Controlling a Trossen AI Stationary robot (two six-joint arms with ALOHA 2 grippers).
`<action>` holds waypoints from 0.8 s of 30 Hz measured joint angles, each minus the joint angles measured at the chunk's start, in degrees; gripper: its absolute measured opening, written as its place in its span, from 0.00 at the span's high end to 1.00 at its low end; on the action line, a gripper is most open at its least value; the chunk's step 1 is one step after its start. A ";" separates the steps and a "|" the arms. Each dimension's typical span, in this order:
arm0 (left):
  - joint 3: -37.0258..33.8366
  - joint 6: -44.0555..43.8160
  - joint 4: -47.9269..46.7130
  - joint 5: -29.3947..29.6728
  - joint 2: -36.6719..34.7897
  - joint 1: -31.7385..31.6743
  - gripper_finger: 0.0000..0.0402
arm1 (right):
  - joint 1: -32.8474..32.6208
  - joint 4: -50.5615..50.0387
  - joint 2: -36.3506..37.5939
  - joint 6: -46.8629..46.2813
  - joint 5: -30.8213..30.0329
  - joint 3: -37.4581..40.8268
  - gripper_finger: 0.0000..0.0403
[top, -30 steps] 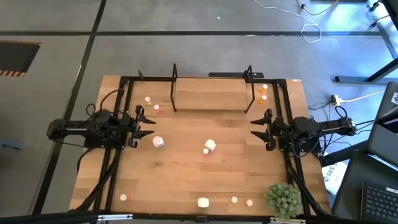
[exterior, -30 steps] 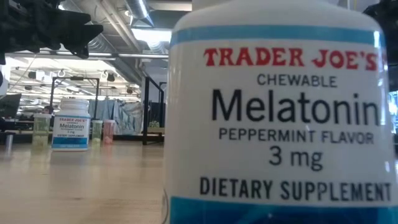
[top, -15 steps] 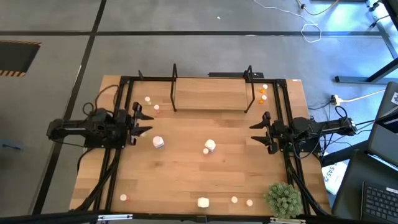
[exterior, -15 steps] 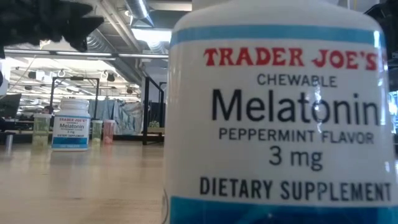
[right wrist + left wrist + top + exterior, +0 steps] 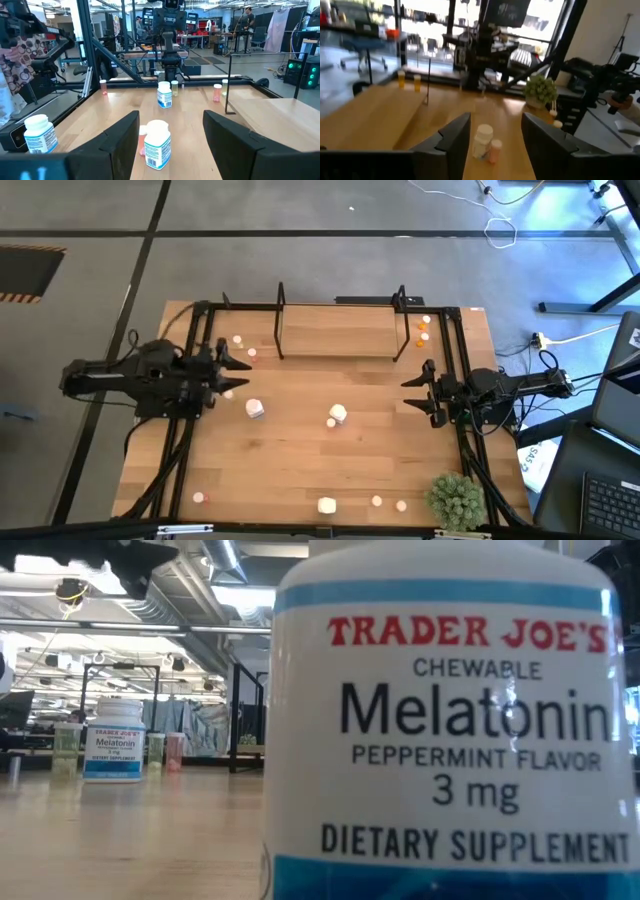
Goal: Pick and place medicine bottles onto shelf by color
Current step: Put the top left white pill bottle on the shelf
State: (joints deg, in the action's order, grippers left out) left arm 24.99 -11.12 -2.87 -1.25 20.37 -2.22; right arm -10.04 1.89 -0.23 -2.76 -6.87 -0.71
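Left gripper [image 5: 236,371] hangs open and empty, we note, just left of a chunky white blue-labelled medicine bottle [image 5: 255,408]. Right gripper [image 5: 414,391] waits open, empty, at the table's right side.

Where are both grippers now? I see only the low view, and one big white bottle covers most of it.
Observer: In the high view, the left gripper hangs over the table's left side, and the right gripper over its right side.
Operator: Do they hold something?
Observer: No. Both wrist views show the fingers open, gripping nothing.
Operator: Is any bottle on the shelf?
Observer: None. The shelf base is bare, and a few small bottles stand on the table just right of it.
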 joint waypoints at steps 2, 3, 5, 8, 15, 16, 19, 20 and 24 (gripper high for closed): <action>3.29 -1.77 -2.90 -1.23 4.75 0.00 0.57 | 0.00 0.00 0.00 0.01 0.02 0.00 0.45; 5.39 -2.49 -5.23 -1.53 7.02 0.04 0.57 | 0.00 0.00 0.00 0.06 0.02 -0.01 0.45; 9.55 -4.33 -11.46 -1.62 11.33 0.27 0.57 | 0.00 0.00 0.00 0.22 0.02 0.00 0.45; 16.23 -7.61 -22.08 -1.10 17.90 1.07 0.57 | 0.00 0.00 0.00 0.35 0.00 0.00 0.45; 27.87 -19.48 -38.40 1.87 29.75 3.49 0.57 | 0.00 0.00 0.00 0.44 0.00 -0.01 0.45; 29.03 -21.33 -41.02 2.58 31.25 3.88 0.57 | 0.00 0.00 0.00 0.44 0.00 0.00 0.45; 31.76 -27.68 -47.59 5.21 35.20 5.18 0.57 | 0.00 0.00 0.00 0.23 0.00 0.00 0.45; 32.34 -29.47 -49.16 5.91 36.49 5.70 0.57 | 0.00 -0.02 0.00 0.08 0.00 0.00 0.45; 33.03 -34.32 -52.59 6.52 40.72 7.52 0.57 | 0.00 -0.02 0.00 0.29 0.00 0.00 0.45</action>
State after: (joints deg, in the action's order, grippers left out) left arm 58.02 -45.45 -55.46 5.28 61.09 5.30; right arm -10.04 1.87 -0.23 -2.47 -6.87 -0.71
